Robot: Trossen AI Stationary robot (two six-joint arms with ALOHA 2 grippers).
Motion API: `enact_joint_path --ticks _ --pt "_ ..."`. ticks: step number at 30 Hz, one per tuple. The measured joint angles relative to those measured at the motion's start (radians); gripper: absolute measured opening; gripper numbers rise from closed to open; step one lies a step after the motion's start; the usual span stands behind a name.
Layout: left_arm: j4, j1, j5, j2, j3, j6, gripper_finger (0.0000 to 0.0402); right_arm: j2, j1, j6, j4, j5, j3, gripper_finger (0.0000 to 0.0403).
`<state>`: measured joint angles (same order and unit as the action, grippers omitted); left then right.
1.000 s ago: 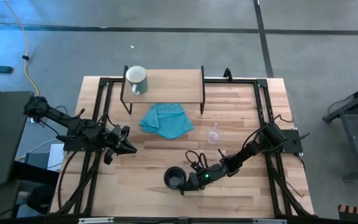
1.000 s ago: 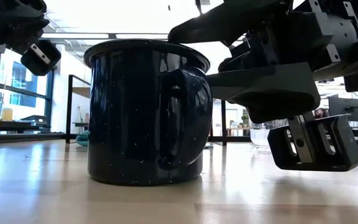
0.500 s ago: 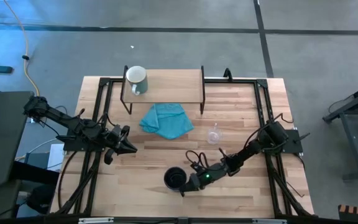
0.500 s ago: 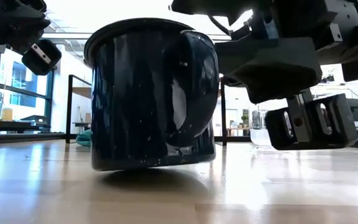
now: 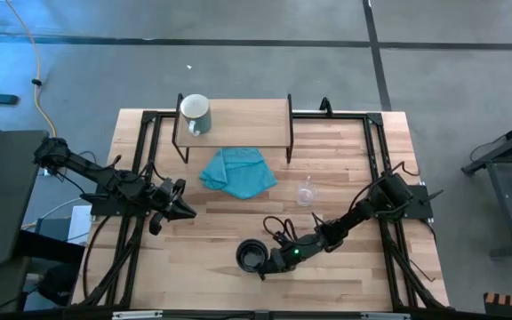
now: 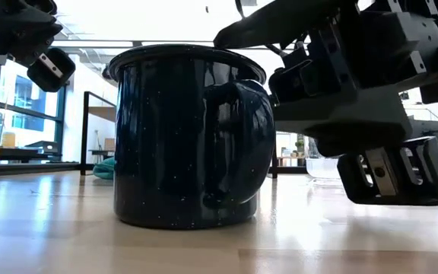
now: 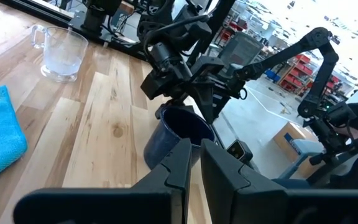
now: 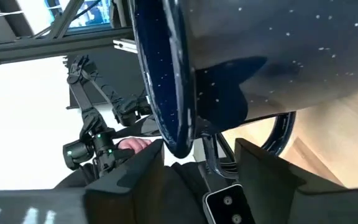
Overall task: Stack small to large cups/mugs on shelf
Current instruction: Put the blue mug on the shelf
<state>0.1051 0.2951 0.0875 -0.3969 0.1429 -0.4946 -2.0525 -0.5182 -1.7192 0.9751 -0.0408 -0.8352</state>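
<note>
The black mug [image 5: 250, 256] [image 6: 188, 137] stands flat on the table near its front edge, handle [image 6: 238, 144] toward my right gripper [image 5: 268, 260]. That gripper, rolled on its side, is open: one finger [image 8: 126, 177] reaches over the rim [image 8: 178, 140], the other [image 8: 269, 174] stands outside by the handle. The pale mug [image 5: 195, 112] rests upright on the shelf's [image 5: 252, 123] left end. The clear glass cup [image 5: 306, 192] stands on the table right of centre. My left gripper [image 5: 187, 212] [image 7: 196, 158] waits shut at the left. My right gripper straddles the black mug's rim beside the handle [image 8: 229, 93], coming level from the table's right, one finger above the rim and one outside the wall. Whether either finger touches the mug, I cannot tell. The mug stands upright on its base.
A teal cloth [image 5: 236, 172] lies crumpled on the table in front of the shelf. Black frame rails [image 5: 376, 169] run along the table's left and right sides. Bare wood lies between the cloth and the black mug.
The black mug was tipped up on its handle side half a second ago and now stands flat on its base again, about where it was. My right gripper's wrist has tilted slightly at the mug without travelling.
</note>
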Motion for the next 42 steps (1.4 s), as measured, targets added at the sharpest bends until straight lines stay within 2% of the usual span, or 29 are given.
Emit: enact_joint_path --ticks 4,14,18,27,29,33,42 --pt "0.0 0.0 0.001 0.0 0.0 0.0 0.0026 0.0 0.0 -0.001 -0.002 0.016 0.0 0.0203" --pt "-0.001 0.0 0.003 0.0 0.0 0.006 0.0026 0.0 0.0 0.015 0.037 0.034 0.001 0.0204" --pt "-0.001 0.0 0.003 0.0 0.0 0.016 0.0026 0.014 0.0 -0.015 0.077 0.033 0.063 0.0204" --pt "-0.003 0.0 0.01 0.0 0.0 0.021 0.0026 0.224 0.013 -0.017 0.101 -0.038 0.238 0.0204" --pt "-0.003 0.0 0.019 0.0 0.0 0.031 0.0026 0.276 0.029 -0.007 0.048 -0.038 0.244 0.0204" --pt "-0.003 0.0 0.037 0.0 0.0 0.051 0.0026 0.382 0.085 0.09 -0.177 0.003 0.201 0.0204" --pt "0.0 0.0 0.043 0.0 0.0 0.07 0.0026 0.509 0.206 0.559 -0.593 0.078 0.04 0.0204"
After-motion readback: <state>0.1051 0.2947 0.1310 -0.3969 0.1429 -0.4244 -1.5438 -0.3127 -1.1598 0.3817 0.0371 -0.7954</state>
